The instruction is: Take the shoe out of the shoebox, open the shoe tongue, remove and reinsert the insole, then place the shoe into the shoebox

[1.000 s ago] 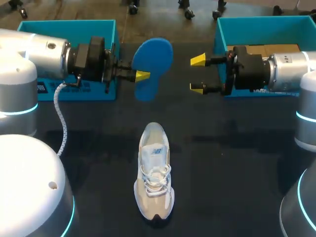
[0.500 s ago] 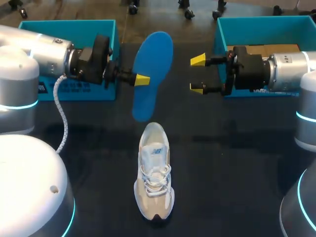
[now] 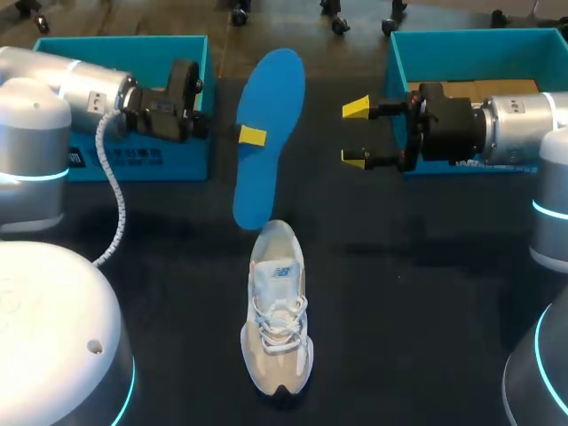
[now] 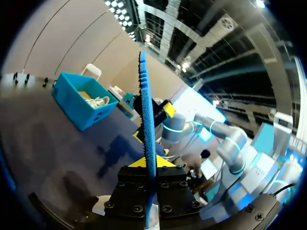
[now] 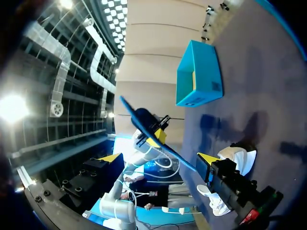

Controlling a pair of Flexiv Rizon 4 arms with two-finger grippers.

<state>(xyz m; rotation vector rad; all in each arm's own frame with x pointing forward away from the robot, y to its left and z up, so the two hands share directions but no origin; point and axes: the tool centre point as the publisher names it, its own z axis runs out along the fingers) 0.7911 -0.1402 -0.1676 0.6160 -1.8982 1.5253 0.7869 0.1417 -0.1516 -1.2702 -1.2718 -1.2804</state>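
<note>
While the left hand (image 3: 252, 136) pinches the thin, flat blue insole (image 3: 271, 89) over the beige laced shoe's (image 3: 278, 306) heel, the right hand (image 3: 357, 133) gapes wide, beyond that shoe.

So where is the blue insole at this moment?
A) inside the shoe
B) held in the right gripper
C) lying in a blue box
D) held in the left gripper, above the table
D: the left gripper is shut on the insole, held up beyond the shoe; the right gripper is open and empty.
</note>
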